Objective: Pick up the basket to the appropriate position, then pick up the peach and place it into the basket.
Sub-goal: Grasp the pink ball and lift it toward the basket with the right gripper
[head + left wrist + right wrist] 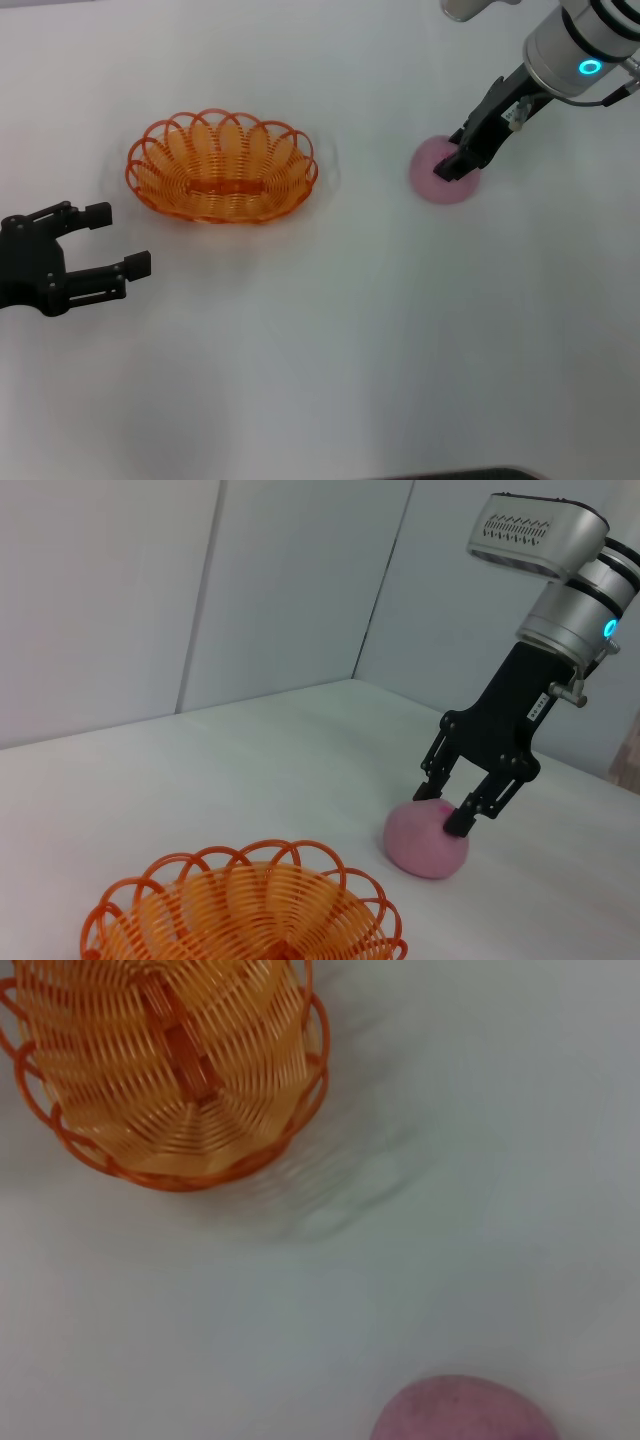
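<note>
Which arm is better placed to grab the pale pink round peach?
Right. The right gripper is open around the pale pink round peach; the left gripper sits beyond the orange wire basket.

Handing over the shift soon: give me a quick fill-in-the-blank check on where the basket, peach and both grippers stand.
1. The right gripper is down at the ____.
2. The peach rests on the ____, not in the basket.
3. The left gripper stands apart from the basket, its fingers ____.
4. The basket holds ____.

Missing words: peach; table; open; nothing
</note>
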`<move>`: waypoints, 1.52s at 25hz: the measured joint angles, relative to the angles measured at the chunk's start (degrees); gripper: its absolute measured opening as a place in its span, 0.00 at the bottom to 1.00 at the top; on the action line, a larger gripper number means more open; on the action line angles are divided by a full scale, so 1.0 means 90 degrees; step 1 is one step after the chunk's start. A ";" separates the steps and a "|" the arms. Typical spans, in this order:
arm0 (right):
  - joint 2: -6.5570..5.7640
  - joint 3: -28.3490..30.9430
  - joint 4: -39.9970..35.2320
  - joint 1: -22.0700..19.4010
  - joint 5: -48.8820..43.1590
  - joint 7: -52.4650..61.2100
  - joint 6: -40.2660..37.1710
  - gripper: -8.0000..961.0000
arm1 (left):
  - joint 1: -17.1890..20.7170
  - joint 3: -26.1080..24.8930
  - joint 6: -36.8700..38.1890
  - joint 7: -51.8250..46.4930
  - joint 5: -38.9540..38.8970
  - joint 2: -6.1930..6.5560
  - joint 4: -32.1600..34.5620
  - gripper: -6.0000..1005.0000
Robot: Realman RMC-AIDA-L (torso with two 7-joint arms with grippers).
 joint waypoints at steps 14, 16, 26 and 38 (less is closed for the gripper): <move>-0.0008 -0.0068 0.0000 0.0000 -0.0008 0.0011 -0.0001 0.14 | 0.0000 0.0000 0.0000 -0.0021 0.0005 0.0000 -0.0009 0.88; -0.0009 -0.0068 0.0000 0.0000 -0.0007 0.0011 -0.0001 0.08 | 0.0000 0.0000 0.0000 -0.0022 0.0005 0.0000 -0.0010 0.88; -0.0010 -0.0087 -0.0002 0.0000 -0.0007 0.0011 -0.0016 0.07 | -0.0008 0.0009 0.0000 -0.0029 0.0005 0.0000 -0.0010 0.87; -0.0029 -0.0031 -0.0585 0.0005 0.0032 0.0100 -0.0422 0.08 | -0.0005 0.0012 0.0000 -0.0033 0.0011 0.0006 -0.0076 0.87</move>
